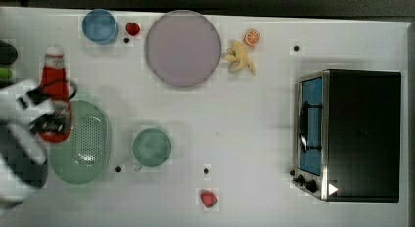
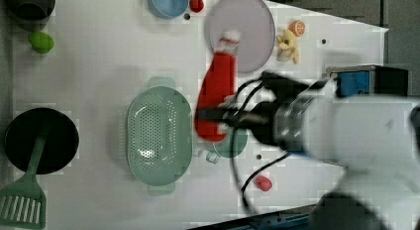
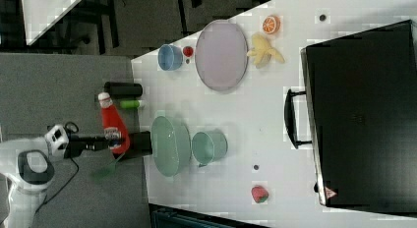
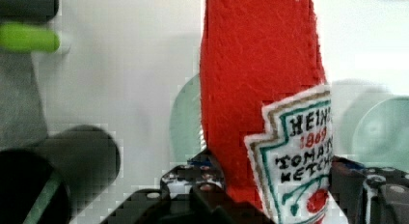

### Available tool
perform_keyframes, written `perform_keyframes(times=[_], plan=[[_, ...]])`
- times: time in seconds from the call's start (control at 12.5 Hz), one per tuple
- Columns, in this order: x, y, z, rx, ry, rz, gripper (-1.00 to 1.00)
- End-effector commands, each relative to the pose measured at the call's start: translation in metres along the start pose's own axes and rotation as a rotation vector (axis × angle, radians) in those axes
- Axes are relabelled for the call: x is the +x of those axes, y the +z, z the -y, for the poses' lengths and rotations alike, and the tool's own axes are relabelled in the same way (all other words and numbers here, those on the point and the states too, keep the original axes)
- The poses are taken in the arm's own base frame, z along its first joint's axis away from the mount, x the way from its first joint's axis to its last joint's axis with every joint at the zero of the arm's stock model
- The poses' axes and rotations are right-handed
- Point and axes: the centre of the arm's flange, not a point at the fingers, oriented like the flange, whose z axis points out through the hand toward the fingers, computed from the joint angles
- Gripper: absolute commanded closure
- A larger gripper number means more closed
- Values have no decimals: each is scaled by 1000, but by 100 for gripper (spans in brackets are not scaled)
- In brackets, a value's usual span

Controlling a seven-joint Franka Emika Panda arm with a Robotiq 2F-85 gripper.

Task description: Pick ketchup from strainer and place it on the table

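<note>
Gripper (image 4: 270, 195) pinching one ketchup (image 4: 263, 89) bottle, lifted above one strainer (image 2: 158, 136), nothing inside. Two strawberries (image 1: 209, 198), two cups (image 1: 152, 147) on table (image 1: 254, 129).

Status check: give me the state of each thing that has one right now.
ketchup: held, lifted clear of the strainer
gripper: shut on the ketchup's lower body
strainer: upright, empty
green cup: upright on the table
blue cup: upright
plate: bare

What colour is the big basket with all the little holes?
Pale green. The strainer shows best in the left view.
</note>
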Motion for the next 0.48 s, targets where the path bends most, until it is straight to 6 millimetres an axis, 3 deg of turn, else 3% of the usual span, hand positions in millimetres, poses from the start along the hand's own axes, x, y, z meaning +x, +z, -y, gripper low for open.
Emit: perform_keyframes(times=[0.08,0.32,0.48], plan=[[107,3,-117,-30,54,26,-21],[157,-2,-211,-56,128,4,-21],[179,2,-276,-83,175,7,-21]])
